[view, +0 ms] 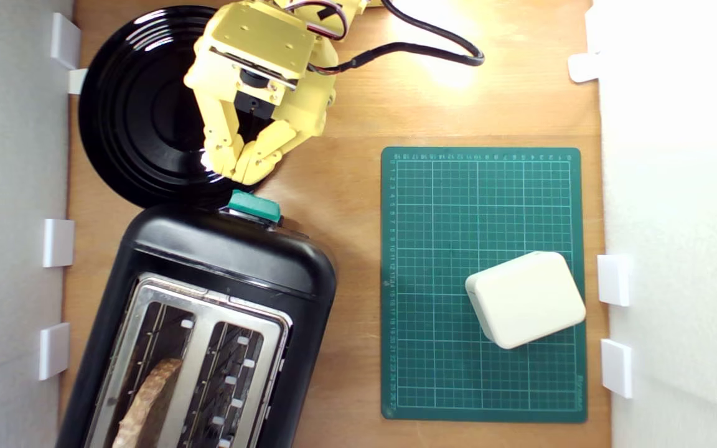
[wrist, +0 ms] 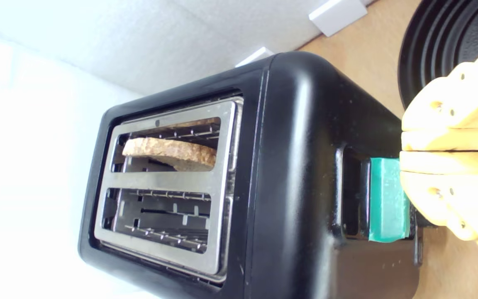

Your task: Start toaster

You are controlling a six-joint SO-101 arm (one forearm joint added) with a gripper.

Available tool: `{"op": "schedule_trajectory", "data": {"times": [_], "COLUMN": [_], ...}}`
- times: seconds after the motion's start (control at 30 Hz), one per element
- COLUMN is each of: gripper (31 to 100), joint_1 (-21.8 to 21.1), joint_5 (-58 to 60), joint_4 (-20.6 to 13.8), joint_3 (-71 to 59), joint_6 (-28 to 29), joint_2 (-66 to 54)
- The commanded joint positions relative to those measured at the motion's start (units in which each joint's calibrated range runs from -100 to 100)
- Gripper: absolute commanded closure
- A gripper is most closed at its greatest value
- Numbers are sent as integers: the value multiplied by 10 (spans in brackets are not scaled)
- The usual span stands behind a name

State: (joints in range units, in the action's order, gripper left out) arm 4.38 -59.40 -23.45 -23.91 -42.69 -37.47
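Wooden counter carries everything, bordered by white walls with small white brackets along both sides. Toaster, glossy black with a silver top plate, occupies the lower part of the exterior view's left, angled, its lower end cut off by the frame edge. Green cutting mat lies on the exterior view's right, well apart from the toaster. Round black plate sits at the upper part of the exterior view's left, its rim just beside the toaster's lever end. Yellow arm reaches in from the top of the exterior view, over the plate. Cream rounded box rests on the mat, tilted against the grid lines. One bread slice stands in one slot; the other slot shows only wire guides. Hand is clenched, fingers pressed together with nothing between them, tips pointing at the lever. Teal-green lever projects from the toaster's end face; in the wrist view the fingertips appear to be touching its outer face.
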Motion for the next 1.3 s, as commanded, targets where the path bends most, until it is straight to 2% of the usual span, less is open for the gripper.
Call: {"op": "schedule_trajectory", "data": {"times": [0.0,0.87,1.0,1.27], "gripper": [989,989,989,989], "joint_1": [1,1,2,1], "joint_5": [33,41,41,41], "joint_4": [11,15,28,32], "joint_3": [38,84,84,79], "joint_6": [8,31,31,29], "joint_2": [3,91,96,113]}}
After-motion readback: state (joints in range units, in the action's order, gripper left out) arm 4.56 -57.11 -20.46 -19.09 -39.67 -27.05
